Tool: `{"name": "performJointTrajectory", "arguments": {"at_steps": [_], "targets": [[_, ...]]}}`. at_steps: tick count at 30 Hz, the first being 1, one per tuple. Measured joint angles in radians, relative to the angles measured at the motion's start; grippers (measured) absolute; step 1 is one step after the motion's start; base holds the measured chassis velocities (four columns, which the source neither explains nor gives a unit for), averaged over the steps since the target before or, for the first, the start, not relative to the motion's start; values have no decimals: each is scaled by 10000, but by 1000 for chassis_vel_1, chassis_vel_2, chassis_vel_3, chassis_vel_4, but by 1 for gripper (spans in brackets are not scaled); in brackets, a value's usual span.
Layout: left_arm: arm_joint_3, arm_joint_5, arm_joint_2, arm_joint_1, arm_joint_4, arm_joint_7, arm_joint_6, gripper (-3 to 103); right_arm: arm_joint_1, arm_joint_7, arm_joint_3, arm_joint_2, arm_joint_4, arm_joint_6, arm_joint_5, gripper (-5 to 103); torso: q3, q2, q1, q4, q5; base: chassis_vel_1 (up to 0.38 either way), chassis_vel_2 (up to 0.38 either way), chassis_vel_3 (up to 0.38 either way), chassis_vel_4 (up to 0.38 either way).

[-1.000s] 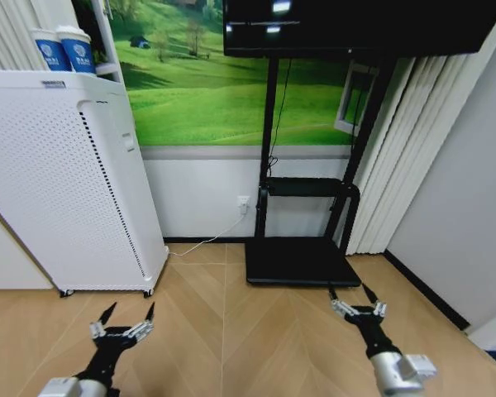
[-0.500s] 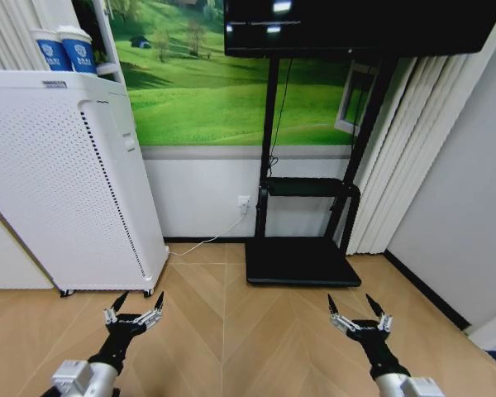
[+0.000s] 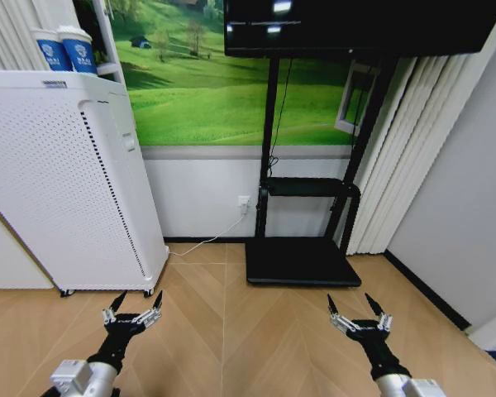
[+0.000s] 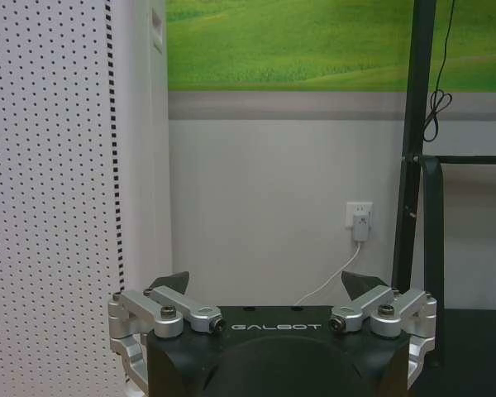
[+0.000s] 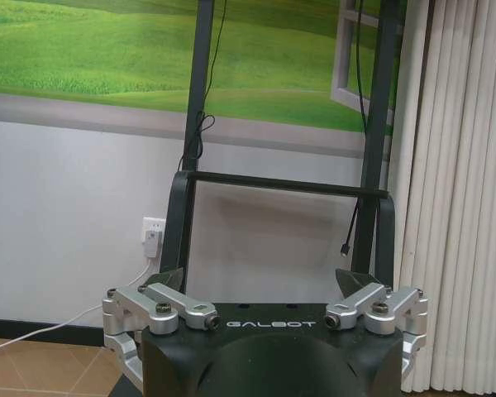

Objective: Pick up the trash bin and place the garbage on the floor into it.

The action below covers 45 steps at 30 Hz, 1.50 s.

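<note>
The trash bin and the garbage are out of view. My left gripper (image 3: 139,298) hovers well above the wooden floor at the lower left, open with nothing between its fingers. My right gripper (image 3: 349,301) hovers at the lower right, also open and empty. In the left wrist view the left gripper (image 4: 269,285) faces the wall beside the white appliance. In the right wrist view the right gripper (image 5: 260,279) faces the black stand.
A tall white perforated appliance (image 3: 66,182) on castors stands at the left, with two blue paper cups (image 3: 64,50) on top. A black screen stand (image 3: 302,260) with a flat base sits ahead against the wall. A white cable (image 3: 207,240) runs to a socket. Curtains (image 3: 397,165) hang at the right.
The left gripper has moved slightly forward and to the right over the floor. The right gripper has drawn back a little. Both stay open.
</note>
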Motion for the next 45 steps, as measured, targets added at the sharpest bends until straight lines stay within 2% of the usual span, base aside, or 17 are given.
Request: {"name": "performJointTrajectory", "arguments": {"at_steps": [6,22,33,37,45], "targets": [[-3,0,-3,3,-1,-5,1,100,3,0,0,-1,-11,3,4,100,30,30,1,0,0,0,0,0,0],[-11,-1,-6,9,-4,-7,1,100,15,3,1,-3,-26,12,12,100,661,749,84,0,0,0,0,0,0],[-11,-1,-7,10,-4,-8,0,100,15,7,1,-4,-30,12,12,100,930,1086,153,1,0,-10,-9,-12,-9],[-11,-1,-7,10,-5,-8,-3,100,16,8,1,-4,-31,13,12,100,1165,1380,212,0,0,-64,-50,-69,-70],[-11,-2,-7,10,-4,-8,-5,100,16,9,2,-4,-31,12,12,100,1321,1580,256,-5,0,-79,-75,-71,-67]]}}
